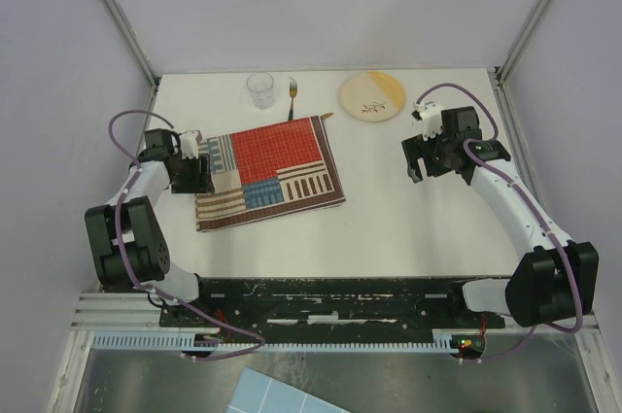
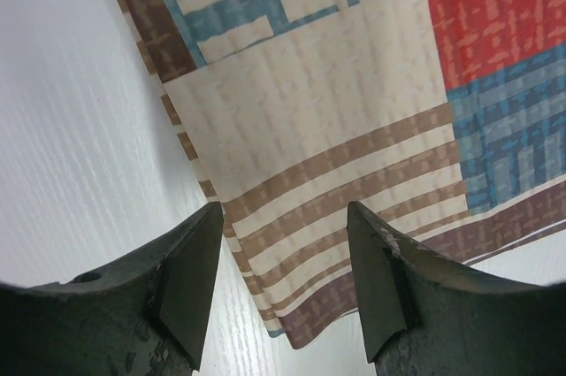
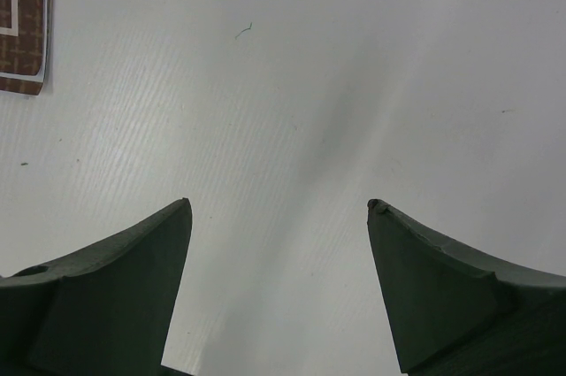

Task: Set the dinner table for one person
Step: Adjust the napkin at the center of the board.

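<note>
The white dinner table (image 1: 398, 223) carries a red, blue and beige striped placemat (image 1: 270, 172), lying slightly askew left of centre. My left gripper (image 1: 197, 180) hovers at the mat's left edge. In the left wrist view it is open (image 2: 283, 208), its fingers straddling the placemat's (image 2: 354, 111) brown-striped border near a corner, with nothing held. My right gripper (image 1: 419, 168) stands open to the right of the mat. In the right wrist view (image 3: 279, 203) only bare table (image 3: 292, 84) lies between its fingers, and a corner of the placemat (image 3: 22, 22) shows at the far left.
Along the back edge stand a clear glass (image 1: 259, 89), a fork (image 1: 292, 97) and a round beige plate (image 1: 371, 96) with a yellow patch. Metal frame posts (image 1: 117, 15) rise at the back corners. The arm bases (image 1: 330, 301) sit on the near rail.
</note>
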Motion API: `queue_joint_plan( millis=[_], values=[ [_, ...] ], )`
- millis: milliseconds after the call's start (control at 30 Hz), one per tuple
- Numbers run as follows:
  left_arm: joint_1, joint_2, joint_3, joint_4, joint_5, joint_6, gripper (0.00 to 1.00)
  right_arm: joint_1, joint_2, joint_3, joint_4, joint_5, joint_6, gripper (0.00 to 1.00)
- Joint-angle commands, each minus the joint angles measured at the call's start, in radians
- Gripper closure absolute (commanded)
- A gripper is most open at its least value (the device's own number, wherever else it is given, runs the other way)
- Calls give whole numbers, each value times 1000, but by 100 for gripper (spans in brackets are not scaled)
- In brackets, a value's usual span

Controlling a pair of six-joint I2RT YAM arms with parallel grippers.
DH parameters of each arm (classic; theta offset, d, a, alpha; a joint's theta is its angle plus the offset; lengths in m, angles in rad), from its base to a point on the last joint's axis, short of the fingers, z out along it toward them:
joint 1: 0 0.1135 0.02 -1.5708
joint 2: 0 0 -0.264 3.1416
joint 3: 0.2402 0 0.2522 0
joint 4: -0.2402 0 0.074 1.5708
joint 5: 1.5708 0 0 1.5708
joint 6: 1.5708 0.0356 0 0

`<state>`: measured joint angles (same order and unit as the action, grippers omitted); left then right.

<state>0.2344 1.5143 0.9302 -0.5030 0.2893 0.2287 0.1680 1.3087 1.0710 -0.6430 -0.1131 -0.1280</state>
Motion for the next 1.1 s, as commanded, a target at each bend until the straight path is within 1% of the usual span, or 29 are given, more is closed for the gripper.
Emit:
queue_joint_plan(
  millis=[0,133,200,333,600,733,833,900,1067],
  values=[
    [21,12,-17,4,2,-38,35,-5,-16,2,39,-10,-9,11],
    [59,11,-34,18,15,-30,36,-4,-13,3,39,-11,-10,11],
    [84,23,-32,16,46,-20,35,-5,-14,4,40,-13,-10,11],
    [120,93,-13,-9,114,32,35,-5,-6,9,39,-12,-11,11],
    [224,315,66,-132,447,167,38,-4,-2,9,37,7,-12,11],
    [267,449,127,-211,535,227,42,-6,-2,8,37,19,-15,11],
    [310,546,189,-323,613,307,46,-8,2,6,36,20,-17,11],
    [318,565,215,-365,621,347,47,-10,8,10,39,24,-18,11],
    [318,565,236,-383,587,382,47,-13,20,21,34,28,-18,11]
  ],
)
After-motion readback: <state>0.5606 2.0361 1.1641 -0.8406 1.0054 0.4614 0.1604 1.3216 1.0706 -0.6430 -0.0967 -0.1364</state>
